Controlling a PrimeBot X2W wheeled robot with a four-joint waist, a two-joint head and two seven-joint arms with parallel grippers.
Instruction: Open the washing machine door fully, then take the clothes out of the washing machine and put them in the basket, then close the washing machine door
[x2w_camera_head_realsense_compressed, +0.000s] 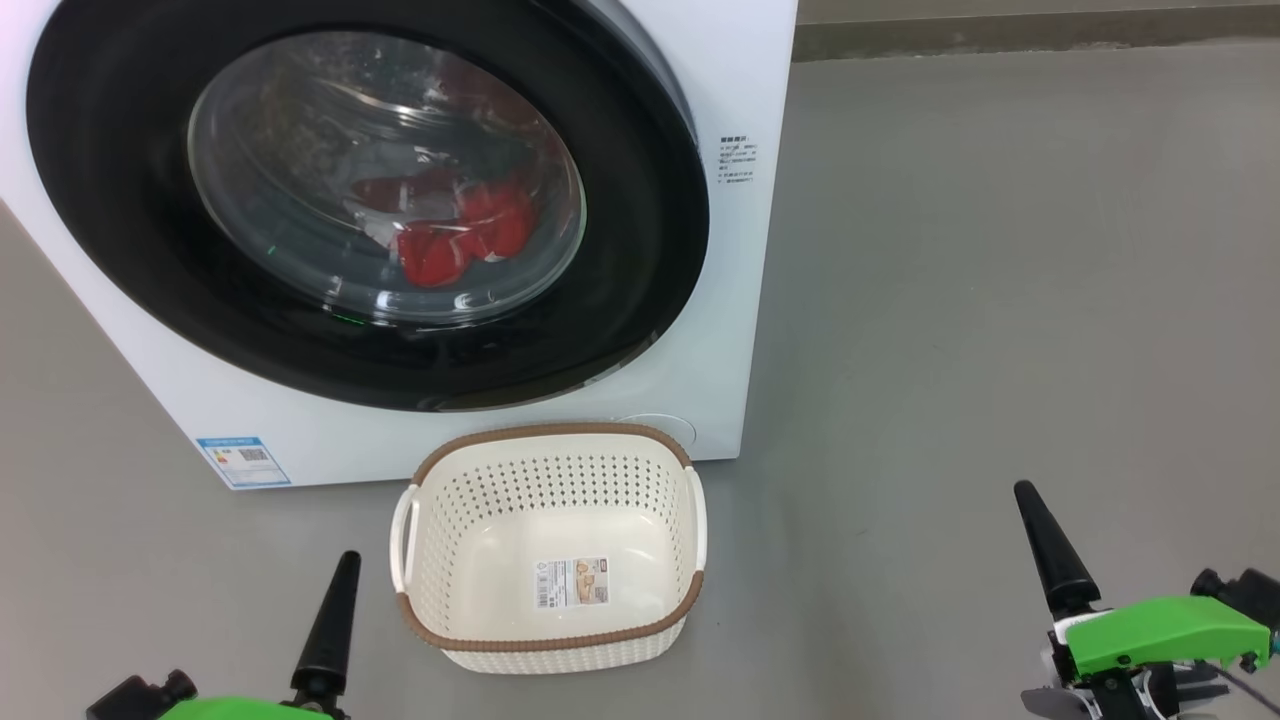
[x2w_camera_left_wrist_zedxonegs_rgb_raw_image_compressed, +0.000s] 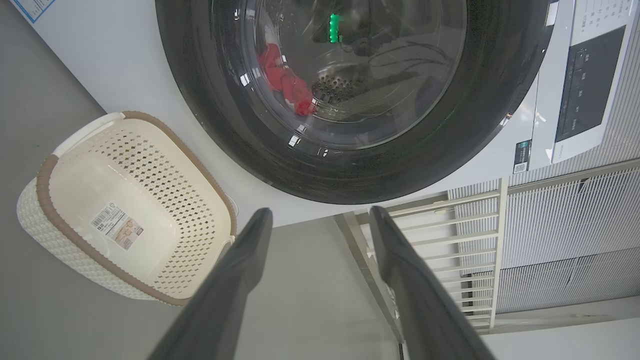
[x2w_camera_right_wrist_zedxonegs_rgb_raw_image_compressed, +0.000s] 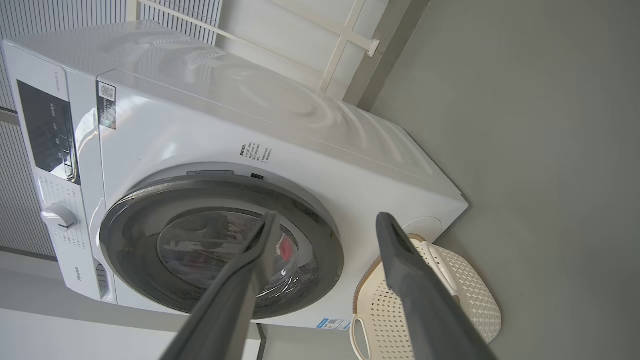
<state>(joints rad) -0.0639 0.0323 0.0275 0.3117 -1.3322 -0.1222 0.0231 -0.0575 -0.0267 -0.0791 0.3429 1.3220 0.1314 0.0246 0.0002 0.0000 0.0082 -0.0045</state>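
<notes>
Grey floor (x2w_camera_head_realsense_compressed: 950, 300) carries everything in front of the robot. At the lower left of the head view the left tool (x2w_camera_left_wrist_zedxonegs_rgb_raw_image_compressed: 321, 212) hangs above the floor, well apart from the machine. Its wrist view shows its two dark fingers (x2w_camera_left_wrist_zedxonegs_rgb_raw_image_compressed: 235, 285) spread apart with nothing between them. Beyond it stands the white washing machine (x2w_camera_head_realsense_compressed: 720, 380), with a small blue sticker (x2w_camera_head_realsense_compressed: 243, 461) at the lower left corner of its front. The washing machine door (x2w_camera_head_realsense_compressed: 110, 200), a wide glossy black rim around a bulging clear window, stands slightly ajar. Through the glass the red clothes (x2w_camera_head_realsense_compressed: 455, 240) lie heaped low in the perforated steel drum (x2w_camera_left_wrist_zedxonegs_rgb_raw_image_compressed: 335, 87), with a pale patch among the red. Under the door's lower right part the cream-white basket (x2w_camera_head_realsense_compressed: 550, 432) stands upright on the floor, just beside the machine's front; whether it touches I cannot tell. A label sticker (x2w_camera_head_realsense_compressed: 572, 582) lies on its inner bottom. The right wrist view takes in the dark control panel (x2w_camera_right_wrist_zedxonegs_rgb_raw_image_compressed: 50, 130) and a white dial (x2w_camera_right_wrist_zedxonegs_rgb_raw_image_compressed: 59, 216) at the machine's top. At the lower right the right tool (x2w_camera_right_wrist_zedxonegs_rgb_raw_image_compressed: 328, 216) hangs over the floor, well apart from basket and machine, its fingers likewise spread and gripping nothing.
</notes>
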